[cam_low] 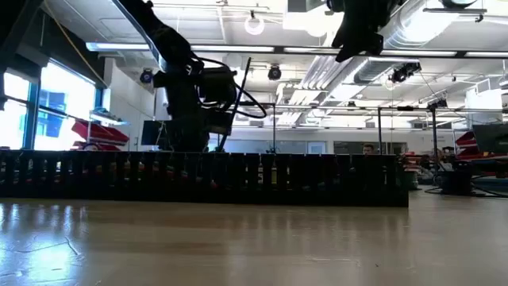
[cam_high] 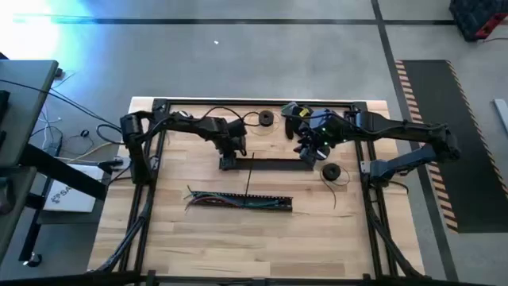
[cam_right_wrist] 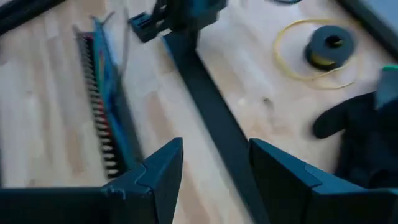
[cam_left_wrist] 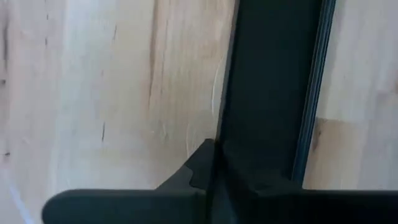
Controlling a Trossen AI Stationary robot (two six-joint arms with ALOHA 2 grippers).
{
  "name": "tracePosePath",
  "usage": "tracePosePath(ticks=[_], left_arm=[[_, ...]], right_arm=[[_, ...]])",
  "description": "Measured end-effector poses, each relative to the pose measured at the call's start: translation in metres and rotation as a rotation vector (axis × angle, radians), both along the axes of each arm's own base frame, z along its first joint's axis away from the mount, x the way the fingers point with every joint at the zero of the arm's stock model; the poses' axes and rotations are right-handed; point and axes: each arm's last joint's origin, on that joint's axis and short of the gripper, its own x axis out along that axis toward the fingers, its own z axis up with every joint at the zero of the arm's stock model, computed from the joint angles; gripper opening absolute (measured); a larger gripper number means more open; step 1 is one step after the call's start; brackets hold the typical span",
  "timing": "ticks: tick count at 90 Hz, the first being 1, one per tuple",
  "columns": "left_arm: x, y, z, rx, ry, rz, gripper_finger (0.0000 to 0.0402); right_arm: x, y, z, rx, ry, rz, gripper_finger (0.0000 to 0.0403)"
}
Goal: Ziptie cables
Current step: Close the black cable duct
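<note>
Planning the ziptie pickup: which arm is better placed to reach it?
Left, probably. In the high view the left gripper sits close beside the ziptie's far end; the right gripper, fingers open, is farther off along the black bar.

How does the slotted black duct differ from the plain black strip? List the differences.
The duct has comb-like slotted walls; the strip is smooth. The duct holds coloured cables; the strip holds nothing. The strip lies between the left gripper and right gripper; the duct lies apart. Both are long, black, parallel.
</note>
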Motion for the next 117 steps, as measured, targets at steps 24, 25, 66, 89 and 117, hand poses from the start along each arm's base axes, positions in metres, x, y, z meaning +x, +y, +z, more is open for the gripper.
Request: tracePosePath(ticks=[24, 25, 66, 89, 117], left_arm=[[0.005, -0.018, 0.074, 0.228, -0.056, -0.026, 0.0000], [0.005, -0.019, 0.076, 0.237, -0.057, -0.031, 0.0000], [0.014, -0.071, 0.118, 0.450, -0.093, -0.217, 0.0000], [0.020, -0.091, 0.133, 0.536, -0.129, -0.275, 0.0000], [0.025, -0.093, 0.154, 0.631, -0.167, -0.235, 0.0000]], right_arm=[[0.005, -0.029, -0.025, 0.141, -0.021, 0.066, 0.0175], [0.005, -0.031, -0.027, 0.148, -0.024, 0.070, 0.0176], [0.029, -0.090, -0.120, 0.379, 0.055, 0.239, 0.0273], [0.038, -0.096, -0.157, 0.471, 0.062, 0.425, 0.0271], [0.049, -0.079, -0.173, 0.459, 0.063, 0.611, 0.0214]])
